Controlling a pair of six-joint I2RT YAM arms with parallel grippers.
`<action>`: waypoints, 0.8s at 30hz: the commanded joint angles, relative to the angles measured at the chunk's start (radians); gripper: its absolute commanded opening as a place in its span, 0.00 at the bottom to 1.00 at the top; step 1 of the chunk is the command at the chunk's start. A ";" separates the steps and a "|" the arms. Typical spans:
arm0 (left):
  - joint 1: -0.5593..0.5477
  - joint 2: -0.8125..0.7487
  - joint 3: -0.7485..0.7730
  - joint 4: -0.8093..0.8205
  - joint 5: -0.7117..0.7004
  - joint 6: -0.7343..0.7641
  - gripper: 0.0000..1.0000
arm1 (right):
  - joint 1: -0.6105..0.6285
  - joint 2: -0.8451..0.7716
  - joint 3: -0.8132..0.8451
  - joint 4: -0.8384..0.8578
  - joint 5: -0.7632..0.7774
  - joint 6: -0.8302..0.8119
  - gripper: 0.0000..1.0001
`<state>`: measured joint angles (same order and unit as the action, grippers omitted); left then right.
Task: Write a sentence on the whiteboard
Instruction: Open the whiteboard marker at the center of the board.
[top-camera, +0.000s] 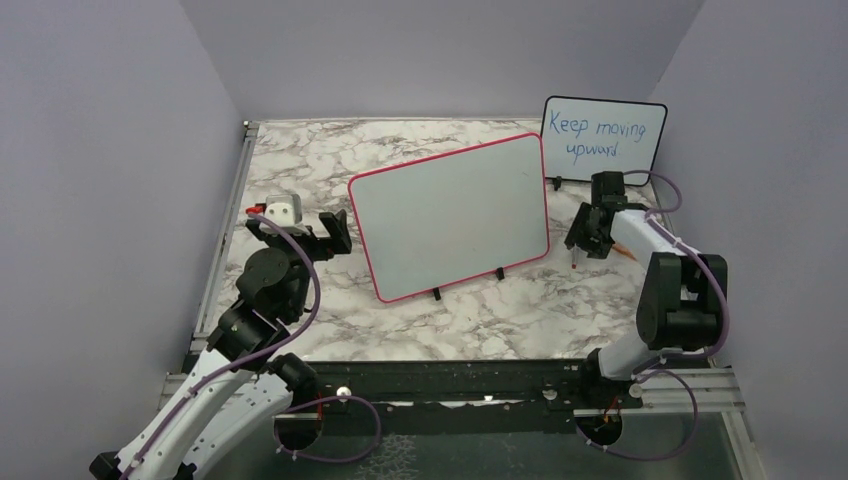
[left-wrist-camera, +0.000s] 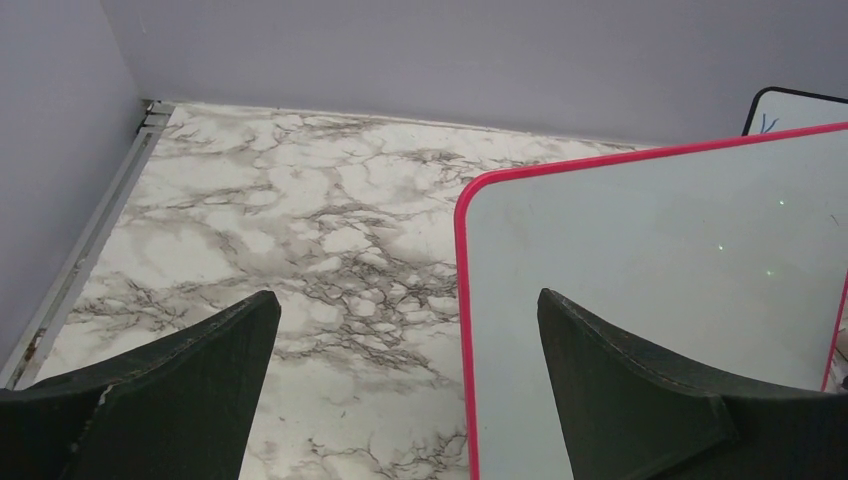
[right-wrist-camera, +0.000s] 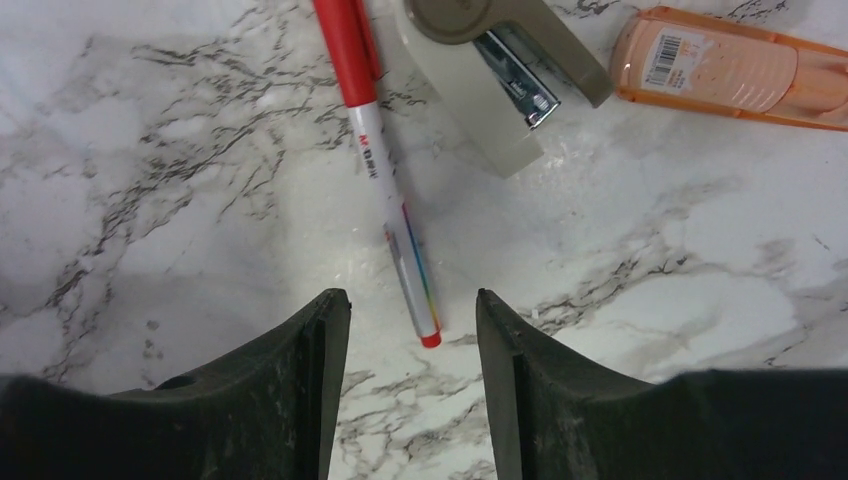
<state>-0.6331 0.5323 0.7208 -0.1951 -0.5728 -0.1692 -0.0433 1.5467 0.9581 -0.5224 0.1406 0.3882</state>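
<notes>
The whiteboard (top-camera: 450, 215) with a red-pink frame stands tilted on small black feet at mid table; its face is blank, so no red sentence shows. It also fills the right of the left wrist view (left-wrist-camera: 650, 280). My left gripper (top-camera: 335, 232) is open and empty beside the board's left edge. A red-capped white marker (right-wrist-camera: 385, 170) lies on the marble, its rear tip between my fingers in the right wrist view. My right gripper (top-camera: 585, 240) is open just above it, right of the board.
A smaller black-framed board (top-camera: 603, 133) with blue writing "Keep moving upward" stands at the back right. A beige stapler (right-wrist-camera: 500, 70) and an orange plastic item (right-wrist-camera: 730, 68) lie beside the marker. A white part of my left gripper shows at the left. Grey walls enclose the table.
</notes>
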 joint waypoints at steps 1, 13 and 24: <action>0.003 0.006 -0.015 0.033 0.044 -0.012 0.99 | -0.032 0.063 0.015 0.044 -0.037 -0.034 0.52; -0.004 0.043 -0.016 0.038 0.060 -0.007 0.99 | -0.034 0.175 0.045 0.046 -0.098 -0.035 0.33; -0.003 0.062 -0.032 0.069 0.182 -0.001 0.99 | -0.035 0.151 0.061 0.033 -0.098 -0.044 0.02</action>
<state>-0.6350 0.5945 0.7002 -0.1726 -0.4858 -0.1741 -0.0742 1.6955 1.0004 -0.4816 0.0689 0.3477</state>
